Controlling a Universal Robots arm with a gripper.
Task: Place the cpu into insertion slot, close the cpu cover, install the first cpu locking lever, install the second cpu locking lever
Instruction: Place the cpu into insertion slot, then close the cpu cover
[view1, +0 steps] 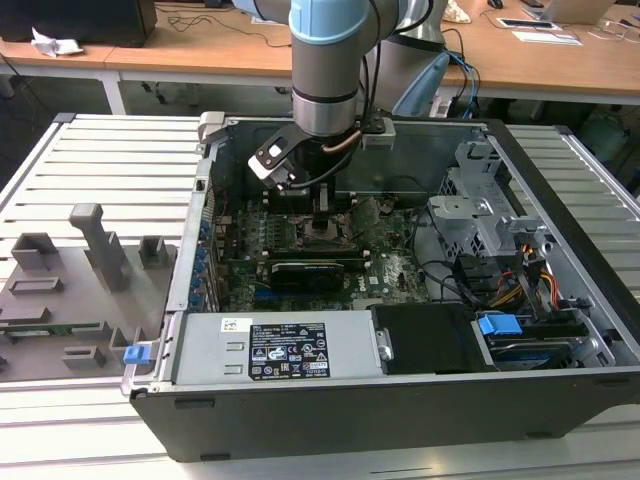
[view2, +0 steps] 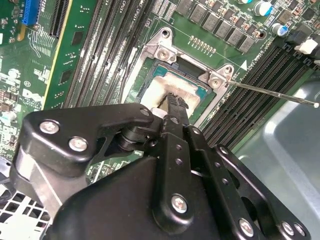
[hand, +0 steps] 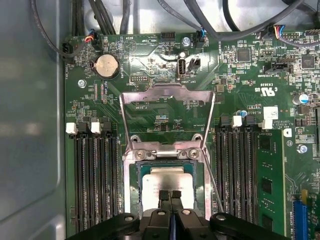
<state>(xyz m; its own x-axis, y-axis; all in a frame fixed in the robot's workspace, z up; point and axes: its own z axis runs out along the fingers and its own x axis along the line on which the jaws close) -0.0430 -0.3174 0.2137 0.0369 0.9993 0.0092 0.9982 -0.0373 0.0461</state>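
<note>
The gripper (hand: 169, 195), pinched closed on nothing, hangs straight above the cpu (hand: 167, 177) lying flat in the insertion slot (hand: 134, 186), toward the far side of the case (view1: 350, 425), the cpu cover (hand: 167, 91) swung open.

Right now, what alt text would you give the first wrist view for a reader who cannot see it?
The gripper, fingertips together, sits over the cpu lying in the insertion slot on a green motherboard. The cpu cover stands open beyond the slot, with black memory slots on both sides.
</note>
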